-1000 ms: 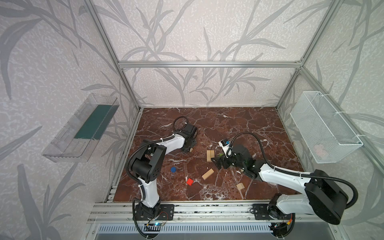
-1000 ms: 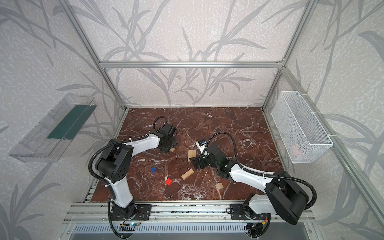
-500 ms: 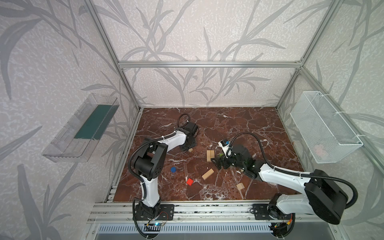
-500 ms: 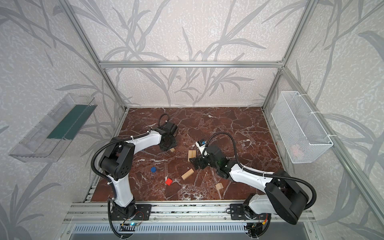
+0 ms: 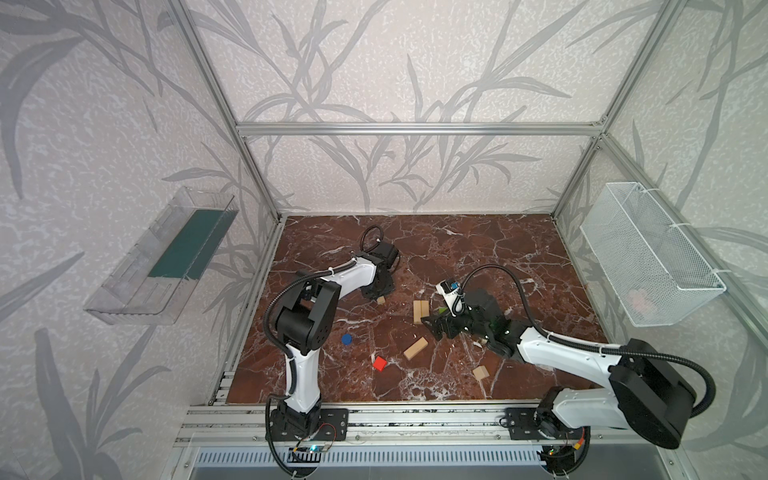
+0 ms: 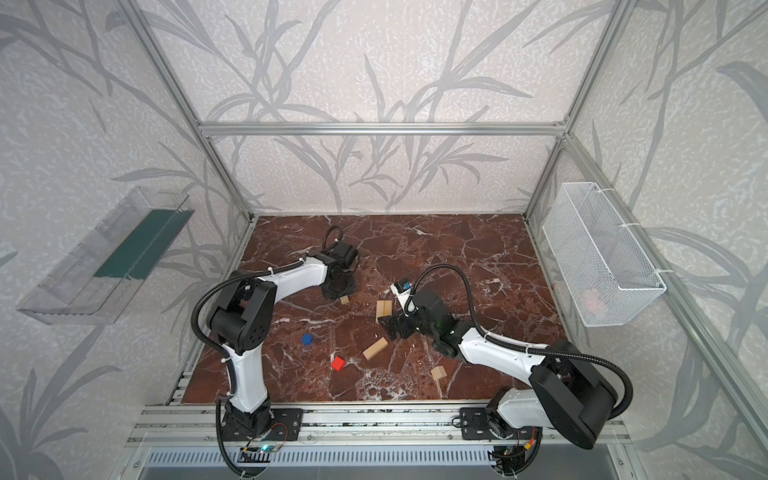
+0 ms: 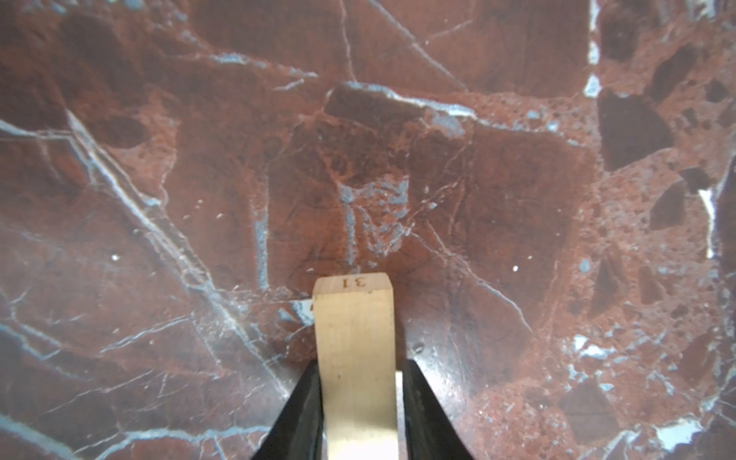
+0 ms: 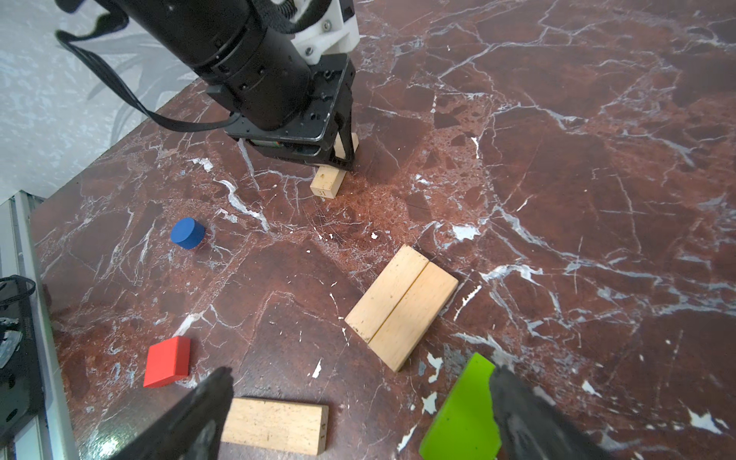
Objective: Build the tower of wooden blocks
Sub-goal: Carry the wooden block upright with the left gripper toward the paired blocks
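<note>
The tabletop (image 5: 478,249) is showing red-brown marble with white veining. The walls (image 5: 374,62) are carrying a grey leaf print on a pale ground. The disc (image 8: 187,233) is presenting blue, the block (image 8: 167,360) red and the green bar (image 8: 464,414) a bright lime. The paired bars (image 8: 402,306) and the numbered bar (image 7: 356,350) are showing pale natural wood. The arm links (image 5: 573,353) are appearing white, with black joints. The basket (image 5: 648,257) is showing white mesh. The clear tray (image 5: 137,282) is showing a dark green strip (image 5: 187,245).
</note>
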Robot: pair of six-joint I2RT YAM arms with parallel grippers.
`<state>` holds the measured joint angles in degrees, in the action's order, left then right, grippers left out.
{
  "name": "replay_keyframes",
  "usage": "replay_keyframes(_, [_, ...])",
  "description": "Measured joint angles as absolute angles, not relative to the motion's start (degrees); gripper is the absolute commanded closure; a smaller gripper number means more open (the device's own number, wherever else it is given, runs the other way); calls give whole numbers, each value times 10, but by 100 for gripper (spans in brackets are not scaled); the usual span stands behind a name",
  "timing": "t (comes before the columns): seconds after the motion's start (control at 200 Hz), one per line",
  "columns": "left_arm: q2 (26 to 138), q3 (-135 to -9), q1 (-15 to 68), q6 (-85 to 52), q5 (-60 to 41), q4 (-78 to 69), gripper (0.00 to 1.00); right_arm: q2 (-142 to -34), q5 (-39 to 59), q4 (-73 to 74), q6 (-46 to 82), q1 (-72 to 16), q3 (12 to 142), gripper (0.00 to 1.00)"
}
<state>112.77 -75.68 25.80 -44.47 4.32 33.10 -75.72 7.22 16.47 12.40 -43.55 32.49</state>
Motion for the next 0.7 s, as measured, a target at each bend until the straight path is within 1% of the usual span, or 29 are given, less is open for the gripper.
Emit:
replay_keyframes(0.255, [1128,-757,258,-417,31,334,77,-759,76,164,124,-435,325,1])
replay_keyframes(0.46, [1125,-759,261,-394,23,345,80,-759,76,164,124,-434,325,1])
replay_keyframes(0.705, [1080,-759,291,-363,11,375,86,-733,77,141,136,-410,325,1])
